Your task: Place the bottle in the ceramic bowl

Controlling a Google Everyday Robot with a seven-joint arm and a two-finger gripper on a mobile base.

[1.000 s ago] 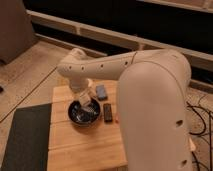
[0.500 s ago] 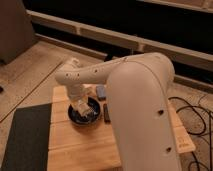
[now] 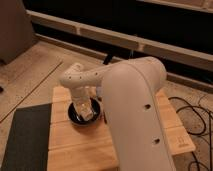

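Note:
The ceramic bowl is round and black and sits on the left middle of the wooden table. My gripper hangs from the white arm and reaches straight down into the bowl. A pale whitish shape shows inside the bowl right under the gripper. I cannot tell whether it is the bottle or part of the gripper. No bottle shows elsewhere on the table.
My bulky arm hides the table's middle and back. A dark mat lies on the floor left of the table. Black cables run on the floor to the right. A low wall ledge runs behind.
The arm has swung left and lower and now hides the small blocks that lay right of the bowl. The gripper has come down from above the bowl into it.

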